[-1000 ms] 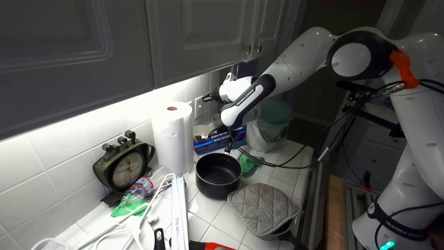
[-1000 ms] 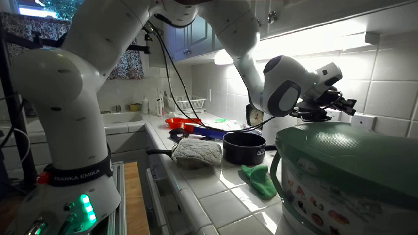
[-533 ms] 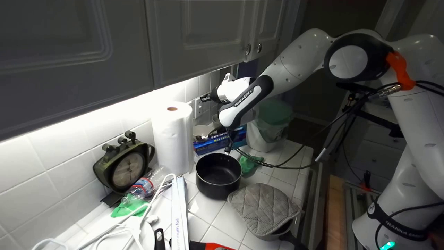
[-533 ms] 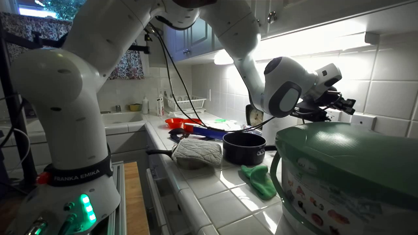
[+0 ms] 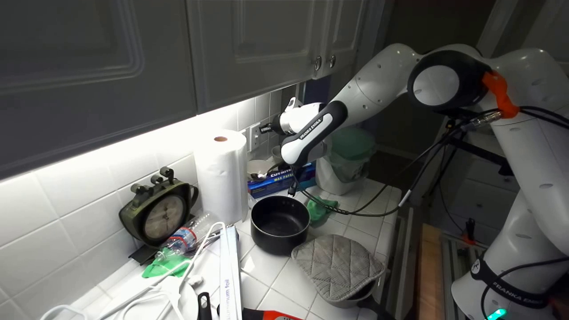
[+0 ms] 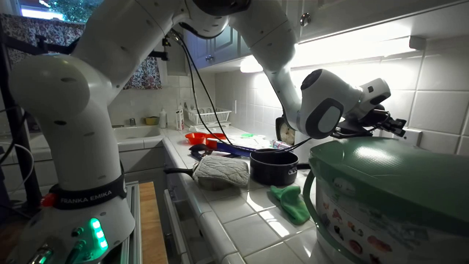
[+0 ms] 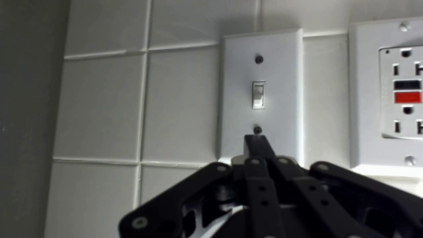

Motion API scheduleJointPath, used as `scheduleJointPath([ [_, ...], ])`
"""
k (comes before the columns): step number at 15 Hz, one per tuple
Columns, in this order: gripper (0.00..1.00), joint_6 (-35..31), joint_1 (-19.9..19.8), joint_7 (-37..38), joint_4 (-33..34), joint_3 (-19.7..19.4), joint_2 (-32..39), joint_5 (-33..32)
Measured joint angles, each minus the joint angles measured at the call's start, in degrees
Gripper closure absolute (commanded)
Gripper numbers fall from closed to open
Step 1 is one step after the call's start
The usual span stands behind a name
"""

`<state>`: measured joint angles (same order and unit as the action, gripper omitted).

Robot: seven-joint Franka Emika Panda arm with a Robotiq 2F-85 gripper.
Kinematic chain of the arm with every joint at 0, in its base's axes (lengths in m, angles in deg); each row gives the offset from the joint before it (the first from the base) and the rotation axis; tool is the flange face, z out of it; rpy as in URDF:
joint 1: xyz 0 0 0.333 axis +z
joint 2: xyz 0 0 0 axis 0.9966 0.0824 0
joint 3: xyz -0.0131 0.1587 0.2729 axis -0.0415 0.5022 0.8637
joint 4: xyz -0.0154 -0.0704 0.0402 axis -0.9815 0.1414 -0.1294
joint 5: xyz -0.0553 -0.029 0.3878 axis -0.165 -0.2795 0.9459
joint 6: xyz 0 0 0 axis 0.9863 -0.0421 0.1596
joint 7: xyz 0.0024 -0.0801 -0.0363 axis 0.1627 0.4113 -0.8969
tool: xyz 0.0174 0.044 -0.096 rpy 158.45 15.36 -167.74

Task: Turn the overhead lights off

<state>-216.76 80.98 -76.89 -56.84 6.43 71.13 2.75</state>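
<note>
In an exterior view, the glow of the overhead lights (image 5: pixel 146 143) runs as a long white band over the wall tiles (image 5: pixel 31 213), from the left edge to the upper middle of the frame, just below the grey cabinets (image 5: pixel 262 44). At left, under that band, an olive-green clock (image 5: pixel 164 218) stands near the tiles, a clear bottle (image 5: pixel 189 234) lying beside it, and a paper towel roll (image 5: pixel 221 182) stands upright to their right. A foil box (image 5: pixel 230 275) lies lower down on the tiled worktop (image 5: pixel 278 293). Near the middle sits a black pot (image 5: pixel 272 242), and to its lower right a quilted grey pad (image 5: pixel 338 264) covers most of a pan (image 5: pixel 349 303). Higher up and slightly farther right stands a green-lidded bucket (image 5: pixel 349 164), and the white arm (image 5: pixel 378 82) arches in from the right edge, its far end near the centre of the frame. In the wrist view, a dark grey strip (image 7: pixel 29 115) fills the left edge, then pale tiles. Right of centre is a white switch plate (image 7: pixel 279 69), with a small toggle switch (image 7: pixel 258 96) between two dark screws (image 7: pixel 259 59). The claw (image 7: pixel 260 142) extends up from the bottom of the frame, its fingers pressed together with nothing gripped between them; the dark tip shows just below the lower screw, and I cannot tell whether it touches the plate. At the right edge, partly cut off, is an outlet plate (image 7: pixel 366 99) with a black button (image 7: pixel 407 84) and a red one (image 7: pixel 407 97).
</note>
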Motion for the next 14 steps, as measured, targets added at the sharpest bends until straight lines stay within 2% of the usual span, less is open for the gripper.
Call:
scheduleJointPath([
  [14,1.0,0.0,-1.98,0.32,2.6,1.71,2.83,-1.32],
])
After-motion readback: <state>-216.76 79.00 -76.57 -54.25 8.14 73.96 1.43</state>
